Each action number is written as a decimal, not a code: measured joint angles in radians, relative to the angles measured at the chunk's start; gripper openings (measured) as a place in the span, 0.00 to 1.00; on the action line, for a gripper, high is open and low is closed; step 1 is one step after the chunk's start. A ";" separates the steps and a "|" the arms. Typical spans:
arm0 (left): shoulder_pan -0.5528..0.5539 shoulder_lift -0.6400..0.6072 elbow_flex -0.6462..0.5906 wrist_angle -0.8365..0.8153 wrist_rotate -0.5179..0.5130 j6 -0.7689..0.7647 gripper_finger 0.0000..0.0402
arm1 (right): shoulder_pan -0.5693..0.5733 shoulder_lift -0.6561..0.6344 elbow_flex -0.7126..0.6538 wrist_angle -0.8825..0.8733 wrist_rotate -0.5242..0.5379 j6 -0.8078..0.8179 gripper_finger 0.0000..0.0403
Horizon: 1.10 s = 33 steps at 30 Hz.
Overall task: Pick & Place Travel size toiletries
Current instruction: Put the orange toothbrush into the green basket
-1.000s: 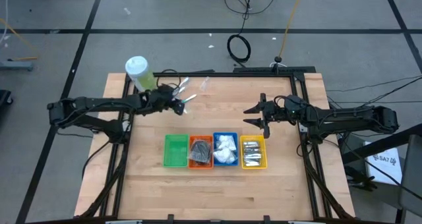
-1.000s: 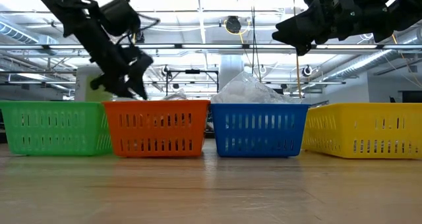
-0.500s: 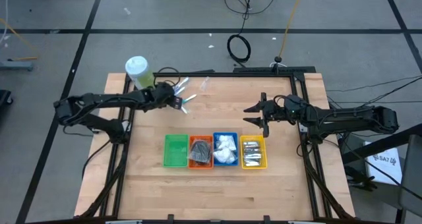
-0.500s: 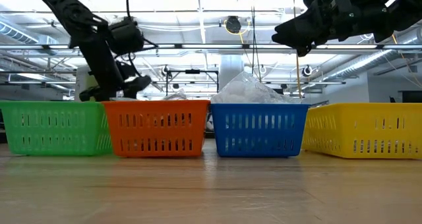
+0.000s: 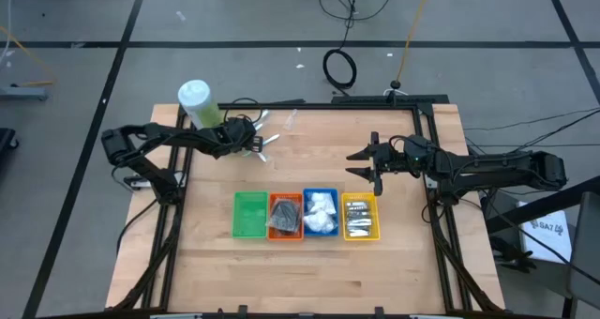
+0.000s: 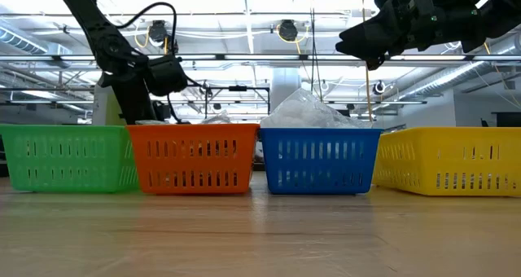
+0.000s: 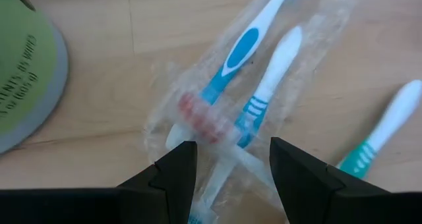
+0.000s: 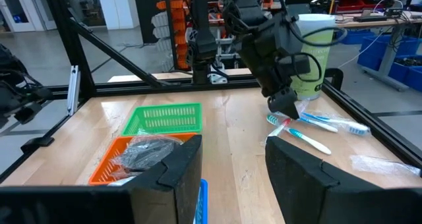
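1. Left end effector [image 7: 227, 178] has been brought down over the wrapped toothbrushes [image 7: 247, 112]; fingers apart, nothing held.
2. Toothbrushes lie on the tabletop [image 5: 309, 263] beside the bottle [image 5: 197, 101], well apart from the bins.
3. Green bin [image 5: 249, 215] is empty; likely the destination.
4. Right end effector [image 5: 361, 166] is unchanged above the yellow bin [image 5: 360, 217], fingers apart, empty.

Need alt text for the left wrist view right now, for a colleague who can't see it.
The left gripper, its fingers apart, hovers over clear-wrapped blue-and-white toothbrushes on the pale wooden table. A teal-and-white toothbrush lies apart, and a pale-green bottle stands at the edge.
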 joint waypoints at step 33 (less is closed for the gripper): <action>-0.036 0.034 0.000 0.010 0.046 0.078 0.13 | 0.000 0.000 0.000 0.000 -0.001 0.000 0.39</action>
